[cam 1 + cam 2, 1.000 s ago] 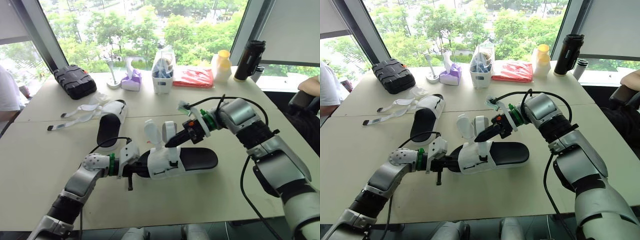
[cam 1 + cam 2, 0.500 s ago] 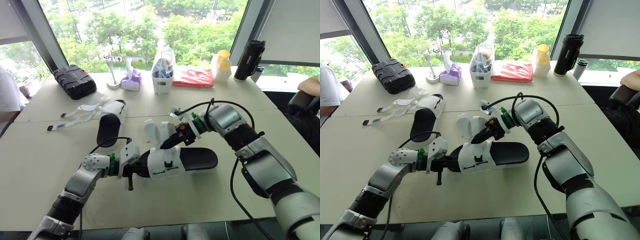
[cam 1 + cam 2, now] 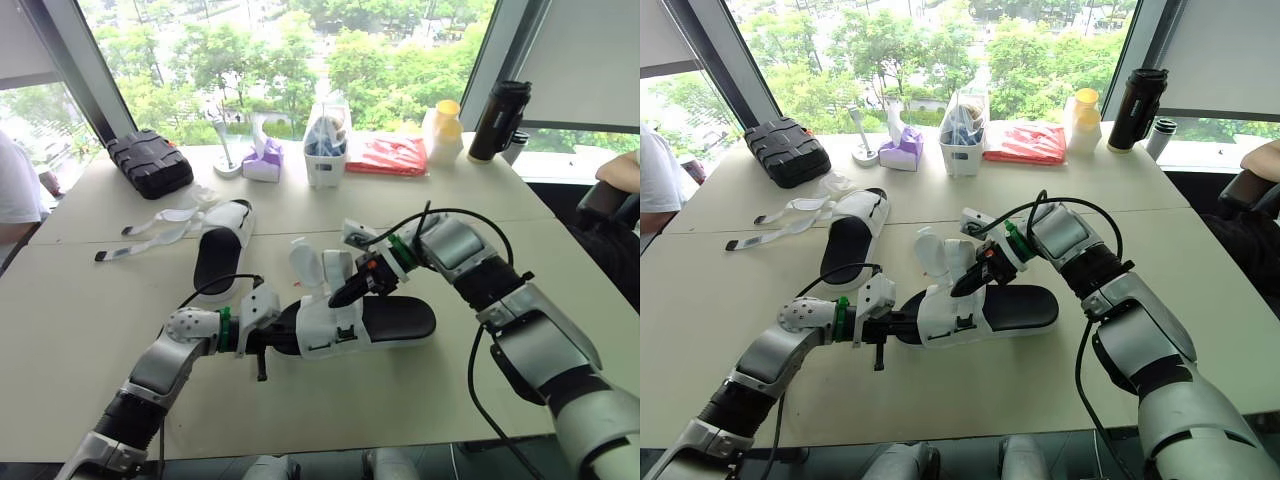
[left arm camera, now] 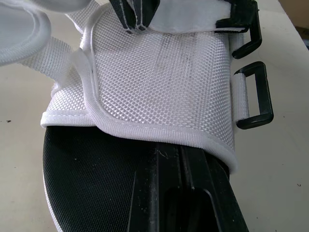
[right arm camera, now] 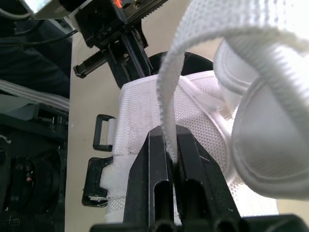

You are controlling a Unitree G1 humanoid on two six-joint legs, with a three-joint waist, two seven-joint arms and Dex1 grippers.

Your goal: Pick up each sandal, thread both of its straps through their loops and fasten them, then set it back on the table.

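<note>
When the table [image 3: 70,330] is surveyed, two sandals, two grippers, two upright straps and two black loops are counted. The near sandal [image 3: 385,320] is laid on the table with its long axis across it, its toe turned to the left gripper [image 3: 283,336] and its heel carried out past the right gripper [image 3: 346,293], toward the robot's right. The left gripper's fingers [image 4: 159,193] are set close together along the black footbed at the toe end, their tips hidden under the rim of the white upper [image 4: 159,72]. What is pinched between them, if anything, cannot be told. Just beyond those fingers, the two loops [image 4: 254,95] are set side by side on the upper's flank. The two straps [image 3: 306,263] are stood up from the upper right beside the right gripper, which is clenched on one strap [image 5: 166,96], caught between its two fingers just above the upper. The far sandal [image 3: 222,250] is placed beyond the left gripper, well apart from both grippers, its long axis running away from the robot and its own upper at the far end. Two loose white strips [image 3: 160,228] are spread just beside it, on the side away from the right gripper. Farther off, one black case [image 3: 150,162], one white basket [image 3: 325,152], one red packet [image 3: 387,155] and one black bottle [image 3: 498,120] are lined up by the window.
</note>
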